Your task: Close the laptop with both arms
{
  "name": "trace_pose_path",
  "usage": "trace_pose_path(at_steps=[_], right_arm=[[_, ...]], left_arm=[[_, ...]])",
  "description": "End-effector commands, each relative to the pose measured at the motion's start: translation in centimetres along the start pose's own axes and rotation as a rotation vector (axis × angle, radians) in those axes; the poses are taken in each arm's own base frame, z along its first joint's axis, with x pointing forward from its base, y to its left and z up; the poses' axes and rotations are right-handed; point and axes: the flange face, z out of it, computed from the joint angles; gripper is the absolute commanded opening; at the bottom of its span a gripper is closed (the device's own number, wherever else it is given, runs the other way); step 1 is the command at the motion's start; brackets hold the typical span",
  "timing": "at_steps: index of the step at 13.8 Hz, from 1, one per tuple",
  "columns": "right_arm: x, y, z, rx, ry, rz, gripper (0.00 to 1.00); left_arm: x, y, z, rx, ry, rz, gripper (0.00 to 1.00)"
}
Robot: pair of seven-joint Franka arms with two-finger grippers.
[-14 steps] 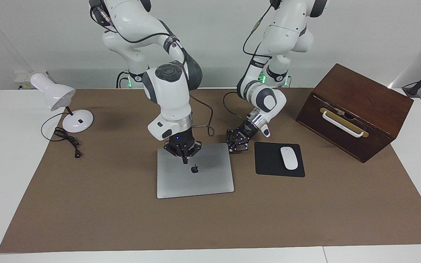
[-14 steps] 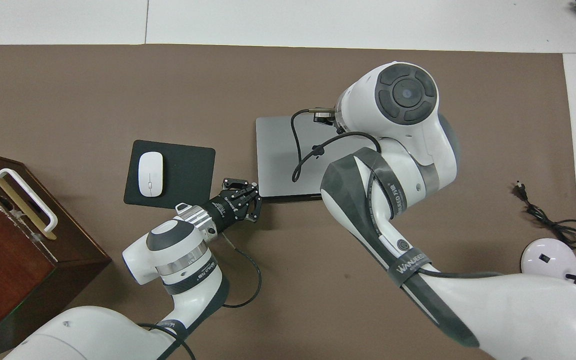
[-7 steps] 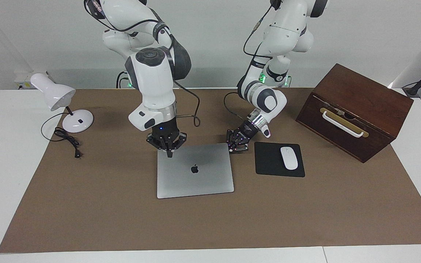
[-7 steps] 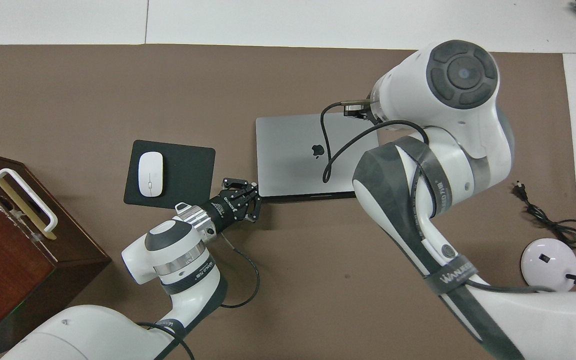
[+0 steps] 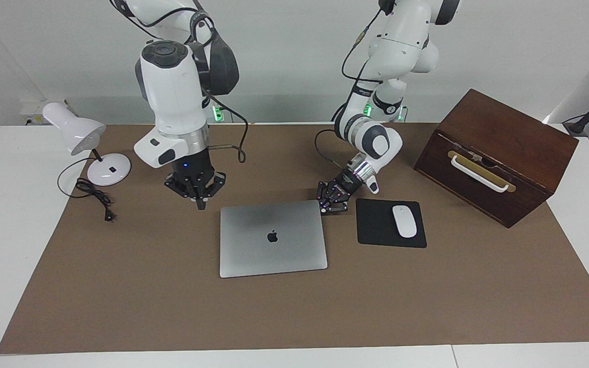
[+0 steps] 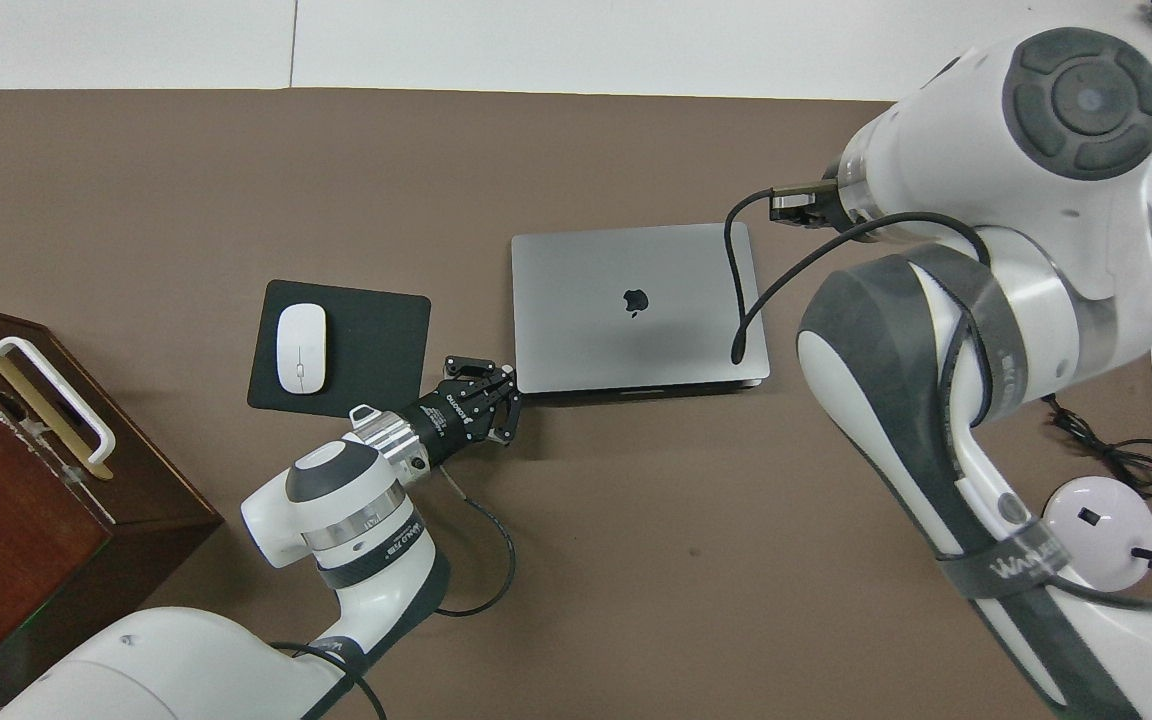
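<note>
Facing view: laptop point(image 5: 273, 238) lid-down flat on mat; right gripper point(image 5: 196, 190) raised off it, fingertips together, empty; left gripper point(image 5: 332, 199) closed, empty, at its corner.

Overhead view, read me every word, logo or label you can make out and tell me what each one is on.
"WANLEES...", cut off at the end: the strap on the right arm.
Apple logo, no words: the lid of the laptop.
White lettering, too small to read: the left gripper.
White lettering, too blurred to read: the left arm's wrist ring.
</note>
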Motion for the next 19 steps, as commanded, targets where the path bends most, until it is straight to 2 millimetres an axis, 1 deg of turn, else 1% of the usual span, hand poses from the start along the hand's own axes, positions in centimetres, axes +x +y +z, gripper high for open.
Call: trace_pose_path(at_steps=[1, 3, 4, 6, 7, 8, 11, 14, 15, 16, 18, 19], right_arm=[[-0.8, 1.5, -1.8, 0.003, -0.021, -0.013, 0.0], [-1.2, 2.1, -3.0, -0.003, -0.028, -0.026, 0.0], [-1.5, 2.2, -3.4, -0.006, -0.033, -0.025, 0.0], [-1.8, 2.5, -4.1, -0.009, -0.04, -0.021, 0.0], [-2.0, 2.7, -4.7, -0.01, -0.038, -0.025, 0.0], [-2.0, 3.5, -4.8, 0.0, -0.044, -0.017, 0.0], [-2.4, 5.2, -6.2, 0.022, -0.053, -0.02, 0.0], [-3.0, 6.5, -7.4, 0.037, -0.065, -0.012, 0.0], [-3.0, 7.1, -7.6, 0.038, -0.065, -0.01, 0.0], [-3.2, 7.2, -7.6, 0.038, -0.076, -0.016, 0.0], [-3.5, 7.5, -8.4, 0.049, -0.067, -0.006, 0.0], [-3.5, 7.6, -8.6, 0.053, -0.067, -0.005, 0.0]], left_arm=[[1.5, 1.1, -0.6, -0.03, 0.019, 0.001, 0.0], [1.4, 1.3, -0.9, -0.037, 0.022, 0.0, 0.0], [1.4, 1.8, -1.2, -0.046, 0.019, -0.002, 0.0], [1.4, 1.7, -1.7, -0.046, 0.016, -0.003, 0.0], [1.5, 2.0, -1.9, -0.053, 0.017, -0.007, 0.0], [1.6, 2.0, -2.0, -0.054, 0.018, -0.008, 0.0], [0.5, 2.3, -2.5, -0.067, 0.011, 0.001, 0.0], [-0.9, 2.7, -3.2, -0.092, 0.016, 0.014, 0.0], [-1.7, 2.9, -3.5, -0.107, 0.02, 0.016, 0.0], [-2.7, 3.1, -3.9, -0.122, 0.021, 0.023, 0.0], [-4.7, 3.5, -4.7, -0.155, 0.032, 0.041, 0.0], [-5.2, 3.5, -5.1, -0.164, 0.033, 0.047, 0.0]])
